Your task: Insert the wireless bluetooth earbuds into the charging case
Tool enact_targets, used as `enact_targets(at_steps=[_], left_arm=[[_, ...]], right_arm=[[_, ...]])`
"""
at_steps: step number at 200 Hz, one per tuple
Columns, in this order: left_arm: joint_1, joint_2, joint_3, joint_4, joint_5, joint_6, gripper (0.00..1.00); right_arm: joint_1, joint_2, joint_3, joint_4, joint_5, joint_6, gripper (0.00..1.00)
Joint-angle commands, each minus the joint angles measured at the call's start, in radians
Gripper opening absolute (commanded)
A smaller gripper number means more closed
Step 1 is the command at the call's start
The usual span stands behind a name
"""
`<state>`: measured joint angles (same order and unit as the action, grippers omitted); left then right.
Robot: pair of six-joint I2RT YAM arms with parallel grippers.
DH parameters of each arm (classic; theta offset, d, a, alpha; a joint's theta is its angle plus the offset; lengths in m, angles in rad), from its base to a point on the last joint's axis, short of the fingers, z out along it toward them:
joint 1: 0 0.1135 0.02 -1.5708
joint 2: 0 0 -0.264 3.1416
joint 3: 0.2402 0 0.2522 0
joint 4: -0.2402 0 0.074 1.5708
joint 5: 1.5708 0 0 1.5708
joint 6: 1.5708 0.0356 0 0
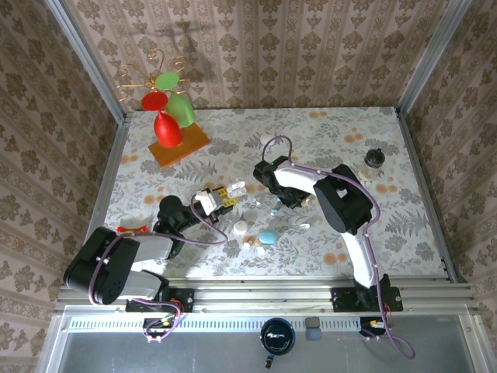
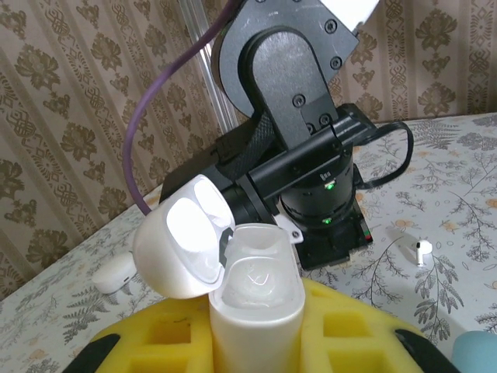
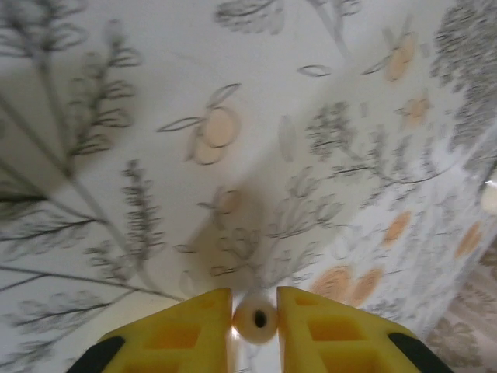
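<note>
Left gripper (image 2: 256, 336) is closed on the case (image 2: 256, 291), which stands upright between the yellow pads (image 2: 167, 334). The lid (image 2: 182, 237) is swung back to the gripper's left. I think the case is held so on purpose: the hollow faces up and stays free, so that the other arm can come down into it from above. Nothing lies in the hollow that I can see.

Just beyond the case is the black wrist of the right arm (image 2: 299, 132), very near. From its own camera, the right gripper (image 3: 255, 309) has its fingers almost together, with an earbud (image 3: 255, 318) pinched between the tips, the small dark opening toward the lens. It seems gripped at the very tips so that most of it stays outside the pads for the insertion. Below the right gripper there is bare table (image 3: 233, 116), blurred, so it is not yet over the case.

Farther off, to the right of the left gripper, a second earbud (image 2: 422, 250) lies on the table. Far to the left lies a second case (image 2: 116, 273), closed.
</note>
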<state>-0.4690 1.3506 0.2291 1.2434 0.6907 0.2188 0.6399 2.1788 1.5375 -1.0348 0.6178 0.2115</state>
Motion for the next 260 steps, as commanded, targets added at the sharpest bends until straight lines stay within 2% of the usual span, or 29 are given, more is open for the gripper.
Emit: enact_targets(at_steps=[1, 51, 69, 98, 119, 145, 164, 174, 201, 260], left_arm=[[0.006, -0.019, -0.011, 0.035, 0.001, 0.017, 0.00], [0.006, -0.010, -0.007, 0.034, 0.007, 0.018, 0.00], [0.006, -0.011, -0.005, 0.034, 0.006, 0.017, 0.00], [0.006, -0.008, -0.005, 0.034, 0.008, 0.024, 0.00], [0.007, -0.002, -0.001, 0.035, 0.018, 0.024, 0.00], [0.006, 0.005, 0.007, 0.036, 0.027, 0.022, 0.00], [0.007, 0.010, 0.009, 0.035, 0.020, 0.020, 0.00], [0.006, 0.011, 0.009, 0.036, 0.021, 0.021, 0.00], [0.005, 0.015, 0.010, 0.034, 0.021, 0.018, 0.00], [0.003, 0.004, 0.004, 0.033, 0.006, 0.016, 0.00]], right_arm=[[0.034, 0.021, 0.022, -0.010, -0.056, 0.010, 0.31], [0.053, -0.059, 0.031, 0.008, -0.121, 0.068, 0.35], [0.040, -0.152, -0.020, 0.076, -0.177, 0.079, 0.43], [-0.032, -0.322, -0.157, 0.242, -0.310, 0.116, 0.44], [-0.121, -0.432, -0.278, 0.367, -0.459, 0.167, 0.47], [-0.271, -0.559, -0.465, 0.600, -0.733, 0.282, 0.47], [-0.367, -0.606, -0.577, 0.723, -0.933, 0.353, 0.45], [-0.397, -0.619, -0.626, 0.767, -0.988, 0.376, 0.44], [-0.448, -0.619, -0.712, 0.854, -1.082, 0.431, 0.42], [-0.489, -0.551, -0.778, 0.924, -1.097, 0.465, 0.38]])
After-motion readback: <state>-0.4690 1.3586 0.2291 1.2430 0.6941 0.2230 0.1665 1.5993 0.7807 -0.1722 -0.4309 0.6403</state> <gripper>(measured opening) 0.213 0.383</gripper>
